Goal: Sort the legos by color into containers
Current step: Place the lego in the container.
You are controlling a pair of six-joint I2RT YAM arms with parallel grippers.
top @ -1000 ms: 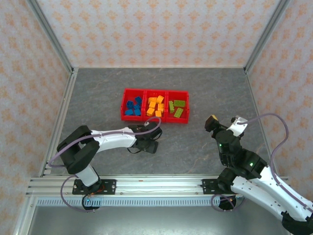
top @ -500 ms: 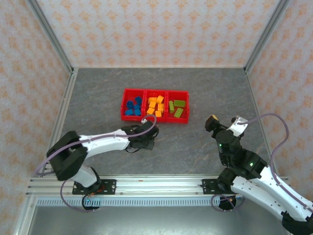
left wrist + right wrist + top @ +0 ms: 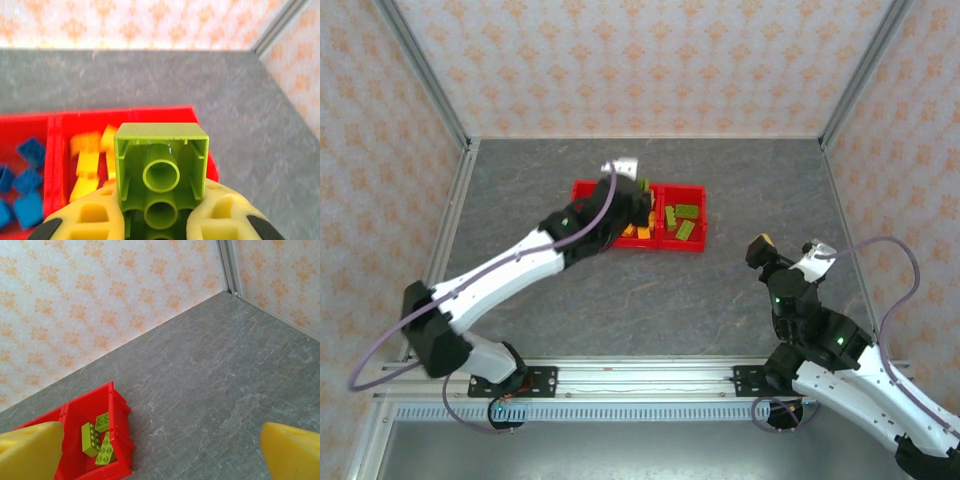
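Observation:
My left gripper (image 3: 628,186) hangs over the middle of the red bins (image 3: 686,245), shut on a lime green lego (image 3: 161,170) whose hollow underside faces the wrist camera. Below it the left wrist view shows orange-yellow legos (image 3: 89,165) in the middle bin and blue legos (image 3: 26,185) in the left bin. The right bin (image 3: 119,440) holds three lime green legos (image 3: 98,438), also visible from the top camera (image 3: 682,222). My right gripper (image 3: 786,250) is open and holds nothing, well right of the bins; its yellow fingertips (image 3: 31,451) frame bare floor.
The grey stone-patterned table (image 3: 740,180) lies inside papered walls with metal corner posts (image 3: 420,70). A rail (image 3: 620,375) runs along the near edge by the arm bases. The left arm stretches diagonally across the table's left half and covers the left bin from above.
The left arm has swung from the floor in front of the bins up and over them, carrying the green lego. The right arm has barely shifted.

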